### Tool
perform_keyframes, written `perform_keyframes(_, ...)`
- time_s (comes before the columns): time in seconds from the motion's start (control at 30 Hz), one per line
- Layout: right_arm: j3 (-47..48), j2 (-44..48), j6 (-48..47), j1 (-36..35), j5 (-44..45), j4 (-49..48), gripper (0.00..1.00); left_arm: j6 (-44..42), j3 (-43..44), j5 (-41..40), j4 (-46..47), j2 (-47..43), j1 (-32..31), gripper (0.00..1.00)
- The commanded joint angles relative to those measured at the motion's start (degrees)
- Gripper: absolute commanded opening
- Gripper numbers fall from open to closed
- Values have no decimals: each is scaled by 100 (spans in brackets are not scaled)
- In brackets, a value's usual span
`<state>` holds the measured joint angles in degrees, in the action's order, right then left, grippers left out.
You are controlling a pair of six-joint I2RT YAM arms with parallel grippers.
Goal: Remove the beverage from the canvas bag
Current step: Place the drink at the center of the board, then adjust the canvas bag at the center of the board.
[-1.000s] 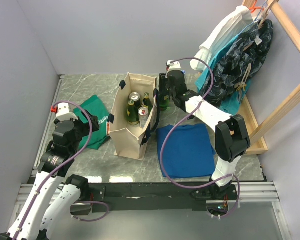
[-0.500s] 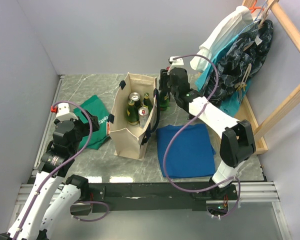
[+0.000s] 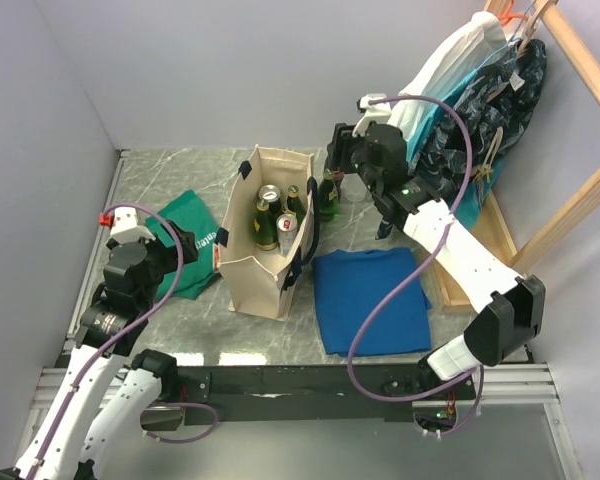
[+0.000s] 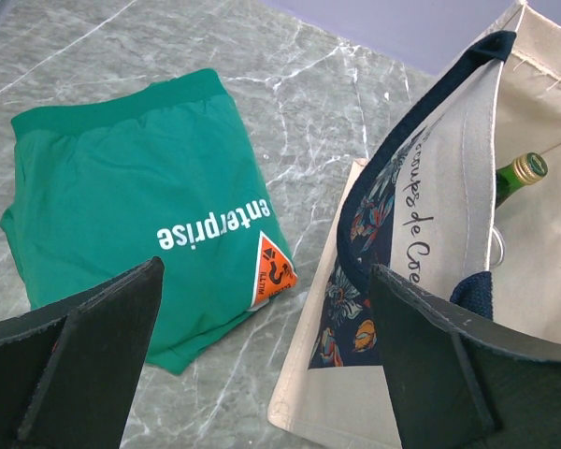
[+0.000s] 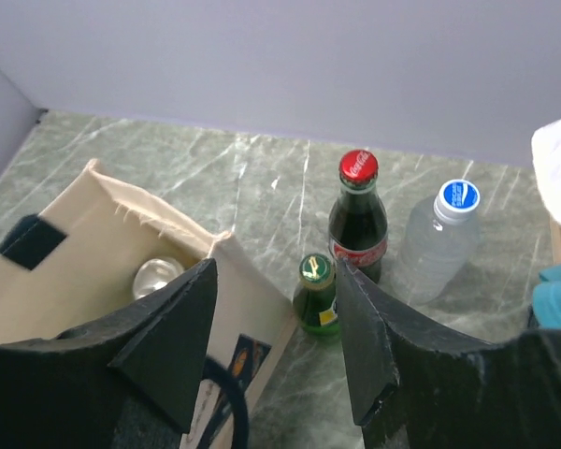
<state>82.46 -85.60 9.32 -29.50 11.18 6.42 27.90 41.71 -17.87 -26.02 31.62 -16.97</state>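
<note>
Green bottle (image 5: 315, 299) beneath right gripper (image 5: 274, 281); jaws parted, gripping nothing.

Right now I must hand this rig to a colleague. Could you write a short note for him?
Left gripper: open, empty, over the green cloth beside the canvas bag.
Right gripper: open, empty, above the small green bottle.
Done: that bottle stands on the table right of the bag, by a cola bottle and a water bottle.
Left: two cans and two green bottles in the bag.

canvas bag (image 3: 248, 268) mouth open; bottles (image 5: 358, 224) crowd beside
</note>
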Motion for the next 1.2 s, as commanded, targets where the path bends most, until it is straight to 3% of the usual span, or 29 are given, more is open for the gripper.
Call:
perform_keyframes(0.0, 893, 150, -124, -47, -361, 982, 61, -30, 232, 46, 88, 46, -17, 96)
perform_keyframes(0.17, 1781, -79, -281, -205, -687, 2037, 61, -39, 250, 73, 80, 125, -17, 96)
perform_keyframes(0.57, 2705, -579, -835, -1119, -978, 3005, 66, -30, 223, 91, 97, 108, -17, 96)
perform_keyframes(0.93, 2354, -739, -686, -1410, -1662, 2979, 67, -65, 223, 117, 123, 160, -17, 96)
perform_keyframes(1.17, 1626, -704, -537, -1497, -1681, 3014, 66, -83, 232, 196, 150, 187, -17, 96)
